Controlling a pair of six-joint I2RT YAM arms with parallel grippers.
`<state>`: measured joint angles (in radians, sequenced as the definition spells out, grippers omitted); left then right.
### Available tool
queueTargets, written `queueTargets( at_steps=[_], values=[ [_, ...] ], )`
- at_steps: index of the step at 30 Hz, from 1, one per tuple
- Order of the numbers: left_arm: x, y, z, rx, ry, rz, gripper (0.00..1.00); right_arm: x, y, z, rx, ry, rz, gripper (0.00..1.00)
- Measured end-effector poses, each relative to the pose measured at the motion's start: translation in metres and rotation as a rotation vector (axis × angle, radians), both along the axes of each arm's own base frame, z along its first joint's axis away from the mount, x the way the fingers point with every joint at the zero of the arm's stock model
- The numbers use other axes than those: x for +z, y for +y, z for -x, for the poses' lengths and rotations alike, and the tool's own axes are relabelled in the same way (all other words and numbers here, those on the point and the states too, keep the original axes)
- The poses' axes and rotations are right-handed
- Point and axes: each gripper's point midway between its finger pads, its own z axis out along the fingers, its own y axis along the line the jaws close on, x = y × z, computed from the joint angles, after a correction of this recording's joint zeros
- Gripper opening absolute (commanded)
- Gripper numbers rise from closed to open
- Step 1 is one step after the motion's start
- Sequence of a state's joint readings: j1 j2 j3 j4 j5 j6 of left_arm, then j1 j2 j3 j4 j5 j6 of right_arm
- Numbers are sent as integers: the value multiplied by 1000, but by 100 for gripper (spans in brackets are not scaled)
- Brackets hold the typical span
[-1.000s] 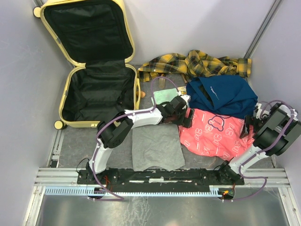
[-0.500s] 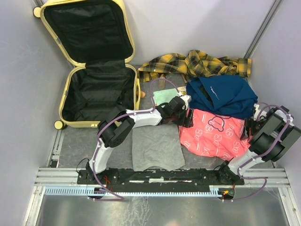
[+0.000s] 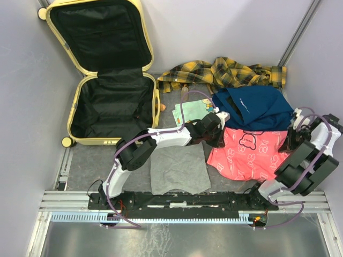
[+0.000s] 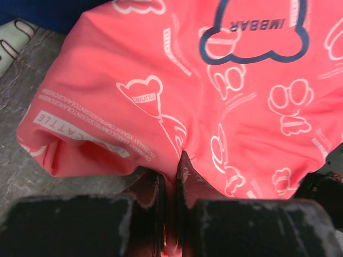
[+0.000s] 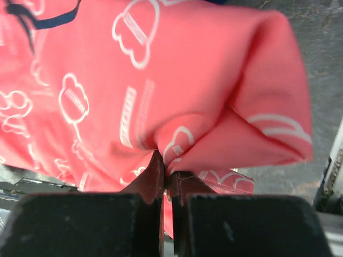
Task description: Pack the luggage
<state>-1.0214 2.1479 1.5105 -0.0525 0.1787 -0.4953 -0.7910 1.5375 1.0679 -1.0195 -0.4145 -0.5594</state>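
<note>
I note the pale-yellow hard-shell suitcase (image 3: 102,141) lies open at far left, lid against the grey wall (image 3: 214,27). Well right of it, left gripper (image 4: 170,171) and right gripper (image 5: 166,171) each clamp opposite edges of the pink printed cloth garment (image 4: 161,69)

pale-yellow luggage (image 3: 107,107), pink printed garment (image 3: 249,155), navy top (image 3: 254,107)

I see luggage (image 3: 96,141) at far-left corner of table (image 3: 96,160): base flat along left edge, lid (image 3: 99,35) propped upright behind it. Plaid cloth (image 3: 225,72) along far edge, right of lid. Folded top (image 3: 252,107) just before it, toward right edge. Printed garment (image 3: 249,152) before folded top, edges touching. Left gripper (image 3: 218,138) at garment's left edge, right gripper (image 3: 293,142) at its right edge. Flat cloth (image 3: 178,171) left of garment, mid near edge. Thin packet (image 3: 193,111) between luggage and folded top.
</note>
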Motion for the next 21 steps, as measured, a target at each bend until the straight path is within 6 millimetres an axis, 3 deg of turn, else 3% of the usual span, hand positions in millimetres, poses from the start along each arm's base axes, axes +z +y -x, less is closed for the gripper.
queueTargets(
  at_steps=[6,12,18,21],
  values=[
    [34,-3,6,-15,-9,24,3,63,15,9,9,-87,38,2],
    [93,5,7,-32,-44,56,3,109,32,16,5,-127,21,2],
    [150,29,-8,-30,-90,90,3,156,45,-1,-28,-214,-1,2],
    [175,55,-26,-10,-132,95,3,177,67,-21,0,-264,-23,2]
  ],
)
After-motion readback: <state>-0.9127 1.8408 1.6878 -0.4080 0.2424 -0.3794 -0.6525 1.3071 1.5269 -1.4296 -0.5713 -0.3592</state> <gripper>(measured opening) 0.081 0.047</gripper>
